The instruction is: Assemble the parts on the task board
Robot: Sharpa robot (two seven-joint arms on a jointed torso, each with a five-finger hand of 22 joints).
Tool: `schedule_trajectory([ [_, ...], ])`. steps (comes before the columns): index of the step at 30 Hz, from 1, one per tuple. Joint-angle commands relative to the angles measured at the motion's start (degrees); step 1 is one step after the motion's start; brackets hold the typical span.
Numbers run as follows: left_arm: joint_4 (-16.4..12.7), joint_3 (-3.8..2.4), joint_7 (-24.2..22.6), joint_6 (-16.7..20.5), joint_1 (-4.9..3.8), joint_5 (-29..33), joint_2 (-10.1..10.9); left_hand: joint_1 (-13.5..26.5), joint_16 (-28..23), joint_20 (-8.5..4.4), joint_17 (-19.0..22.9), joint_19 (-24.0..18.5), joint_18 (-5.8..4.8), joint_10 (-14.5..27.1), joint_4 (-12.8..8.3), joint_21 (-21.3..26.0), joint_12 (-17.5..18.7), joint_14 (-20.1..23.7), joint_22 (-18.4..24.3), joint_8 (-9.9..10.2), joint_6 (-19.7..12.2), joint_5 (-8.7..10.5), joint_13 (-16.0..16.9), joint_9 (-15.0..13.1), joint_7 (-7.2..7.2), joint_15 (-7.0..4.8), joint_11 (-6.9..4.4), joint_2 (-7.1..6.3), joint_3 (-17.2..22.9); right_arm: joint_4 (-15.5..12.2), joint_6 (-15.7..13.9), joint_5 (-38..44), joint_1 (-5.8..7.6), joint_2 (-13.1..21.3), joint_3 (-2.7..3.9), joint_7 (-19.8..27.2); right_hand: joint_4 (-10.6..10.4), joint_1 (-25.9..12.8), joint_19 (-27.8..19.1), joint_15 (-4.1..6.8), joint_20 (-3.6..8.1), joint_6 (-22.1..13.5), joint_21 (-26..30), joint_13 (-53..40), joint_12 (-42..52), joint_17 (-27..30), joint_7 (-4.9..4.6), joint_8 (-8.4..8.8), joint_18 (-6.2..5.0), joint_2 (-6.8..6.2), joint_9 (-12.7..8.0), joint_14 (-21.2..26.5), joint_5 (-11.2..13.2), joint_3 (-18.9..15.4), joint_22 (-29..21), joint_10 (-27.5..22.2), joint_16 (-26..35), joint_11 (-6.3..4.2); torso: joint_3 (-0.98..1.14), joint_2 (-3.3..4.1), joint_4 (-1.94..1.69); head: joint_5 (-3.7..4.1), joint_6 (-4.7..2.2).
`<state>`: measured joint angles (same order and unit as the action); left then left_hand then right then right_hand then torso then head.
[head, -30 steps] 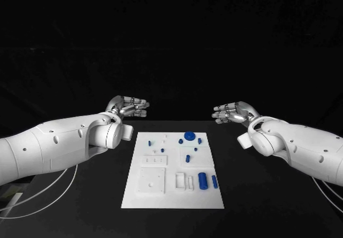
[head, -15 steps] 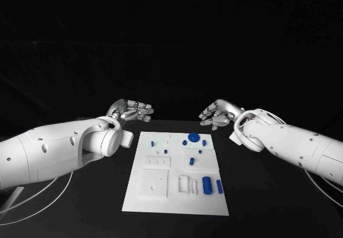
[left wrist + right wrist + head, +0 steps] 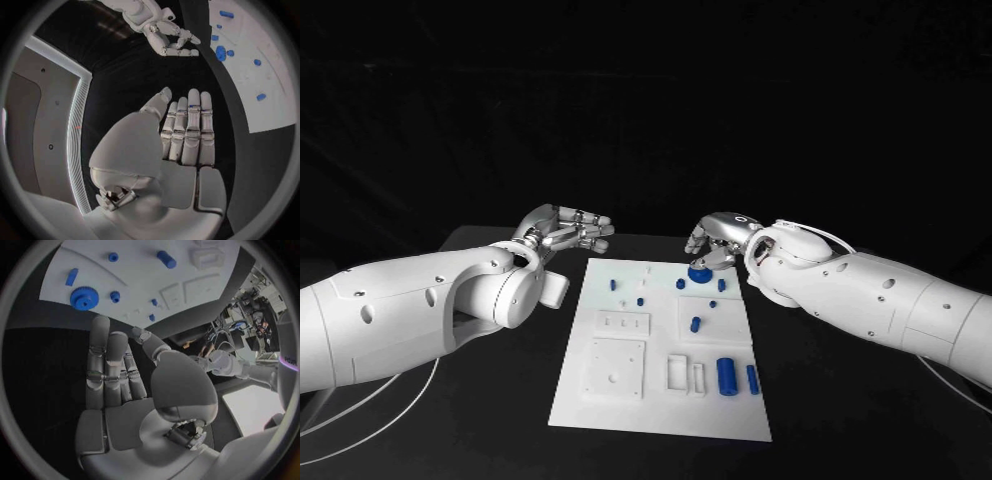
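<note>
Head view first: my right hand (image 3: 713, 240), silver and many-fingered at the end of its white arm, hangs over the far right corner of the flat white rectangular task board (image 3: 625, 400), its fingers apart and bent down above the round blue toothed gear (image 3: 700, 272) that sits there. Whether any fingertip touches the gear I cannot tell; nothing is held in that hand. My right wrist view shows the same hand with fingers (image 3: 103, 365) stretched side by side and the palm bare, the gear (image 3: 83, 298) lying on the board just beyond the fingertips.

My left hand (image 3: 570, 230) is off the board's far left corner, above the black table (image 3: 488, 400), fingers spread and holding nothing. My left wrist view shows it flat and straight, palm empty (image 3: 181, 140), with the board's edge (image 3: 275, 120) beside it.

On the board, small blue pegs (image 3: 642, 300) stand in the far half near the gear, and a short blue stub (image 3: 698, 324) sits in the middle right. At the near right lie a thick blue cylinder (image 3: 726, 374) and a thinner blue pin (image 3: 753, 378), side by side and just apart.
</note>
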<state>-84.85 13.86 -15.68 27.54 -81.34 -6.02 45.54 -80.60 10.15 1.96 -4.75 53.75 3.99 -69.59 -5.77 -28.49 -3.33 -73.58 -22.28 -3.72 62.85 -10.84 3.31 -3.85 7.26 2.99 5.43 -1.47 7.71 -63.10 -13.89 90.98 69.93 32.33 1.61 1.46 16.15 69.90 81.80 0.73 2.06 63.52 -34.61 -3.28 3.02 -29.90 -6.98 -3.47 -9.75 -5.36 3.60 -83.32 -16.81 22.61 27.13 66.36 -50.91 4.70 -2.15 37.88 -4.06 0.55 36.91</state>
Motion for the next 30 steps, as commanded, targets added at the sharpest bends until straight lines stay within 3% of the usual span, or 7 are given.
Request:
schedule_trajectory([
  [1,-0.92,-0.06,-0.36,-1.37,-0.48,-0.88,-0.01,0.68,0.08,0.09,-0.01,0.38,-0.12,0.37,0.1,0.59,-0.03,0.28,0.18,0.09,-0.53,0.2,0.03,0.0,-0.01,0.15,-0.07,0.04,0.41,0.34,1.9,8.2,0.03,-0.4,0.03,-4.09,0.0,-0.09,-0.5,0.05,-0.09,0.27,-0.39,-0.06,0.24,0.14,0.29,-0.06,0.45,-0.76,0.03,0.39,0.32,0.77,0.88,0.23,-0.71,0.02,-0.39,1.23,-0.99,0.57,-0.6],
  [15,-2.48,-0.07,-0.19,-1.76,-1.41,-1.26,-0.04,0.94,0.01,0.25,0.1,0.76,-0.1,0.99,0.22,1.57,-0.03,0.53,0.74,0.09,-0.69,0.44,0.03,0.0,0.05,0.3,0.14,-0.21,0.54,1.42,3.58,11.65,0.11,-1.69,-0.14,-5.85,-0.18,-0.21,-0.1,-0.04,-0.18,0.15,0.02,-0.06,0.27,1.86,0.28,-0.08,0.24,-1.17,0.03,0.95,0.77,2.37,6.09,-0.19,-2.98,0.1,-0.69,2.65,-1.68,1.48,-1.37],
  [20,-2.96,-0.07,-0.11,-1.93,-1.68,-1.29,0.01,0.94,0.02,0.27,0.11,0.98,-0.09,1.12,0.28,1.85,-0.04,0.52,0.9,0.09,-0.72,0.44,0.04,0.0,0.05,0.31,0.18,-0.23,0.52,2.22,4.02,12.13,0.1,-2.55,-0.35,-5.91,-0.22,-0.27,0.15,-0.07,-0.19,0.15,0.82,-0.07,0.28,2.21,0.25,-0.08,0.25,-1.18,0.03,1.03,0.7,2.57,7.38,-0.24,-3.38,0.14,-0.62,3.2,-2.02,1.97,-2.36],
  [27,-3.22,-0.07,0.17,-2.11,-1.87,-1.57,-0.02,1.06,0.03,0.3,0.11,1.17,-0.09,1.37,0.43,2.2,-0.03,0.52,1.1,0.09,-0.74,0.5,0.03,0.0,0.06,0.34,0.25,-0.26,0.45,3.13,3.95,12.34,0.06,-3.39,-0.63,-5.84,-0.25,-0.3,0.35,-0.09,-0.21,0.01,1.48,-0.05,0.26,2.38,0.2,-0.08,0.25,-1.15,0.03,1.11,0.78,2.75,8.37,-0.43,-3.62,0.19,-0.71,3.81,-2.32,2.15,-2.78],
  [30,-3.21,-0.07,0.22,-2.15,-1.91,-1.6,-0.05,1.01,0.03,0.31,0.12,1.28,-0.1,1.49,0.49,2.37,-0.02,0.52,1.21,0.09,-0.74,0.54,0.03,0.0,0.07,0.34,0.28,-0.31,0.41,3.2,3.96,12.54,0.04,-3.58,-0.69,-5.86,-0.2,-0.36,0.77,-0.09,-0.2,0.01,2.94,-0.05,0.26,2.72,0.18,-0.09,0.24,-1.16,0.04,1.2,0.81,2.98,10.3,-0.42,-3.91,0.2,-0.74,4.05,-2.4,1.8,-2.8],
])
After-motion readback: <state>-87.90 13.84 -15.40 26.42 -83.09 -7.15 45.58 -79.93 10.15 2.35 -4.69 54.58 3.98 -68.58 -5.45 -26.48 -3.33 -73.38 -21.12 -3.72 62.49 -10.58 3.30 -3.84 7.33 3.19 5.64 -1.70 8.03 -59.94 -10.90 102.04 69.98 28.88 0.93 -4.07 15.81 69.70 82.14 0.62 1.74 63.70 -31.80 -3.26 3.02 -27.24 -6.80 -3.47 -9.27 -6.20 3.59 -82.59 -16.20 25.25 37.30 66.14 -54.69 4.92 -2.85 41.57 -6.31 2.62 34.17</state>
